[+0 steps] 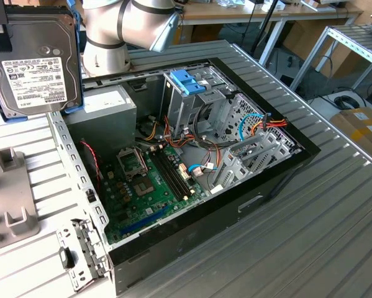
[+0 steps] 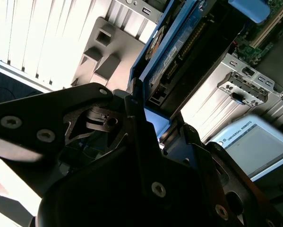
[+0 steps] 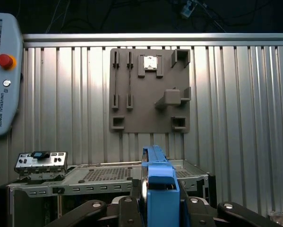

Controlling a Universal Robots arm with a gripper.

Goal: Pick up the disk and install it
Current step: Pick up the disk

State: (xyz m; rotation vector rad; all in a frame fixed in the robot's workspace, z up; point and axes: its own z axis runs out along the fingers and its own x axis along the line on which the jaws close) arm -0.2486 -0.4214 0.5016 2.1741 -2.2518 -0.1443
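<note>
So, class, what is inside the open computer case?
A green circuit board, a grey power box, cables and a metal cage with a blue handle. The cage hides what's beneath.

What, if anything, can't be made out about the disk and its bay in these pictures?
- The disk, back face: exterior view, turned away from the camera.
- Its label: first wrist view, where the disk stands edge-on in the gripper.
- The drive cage interior: exterior view, hidden by its metal walls and the blue handle.
</note>
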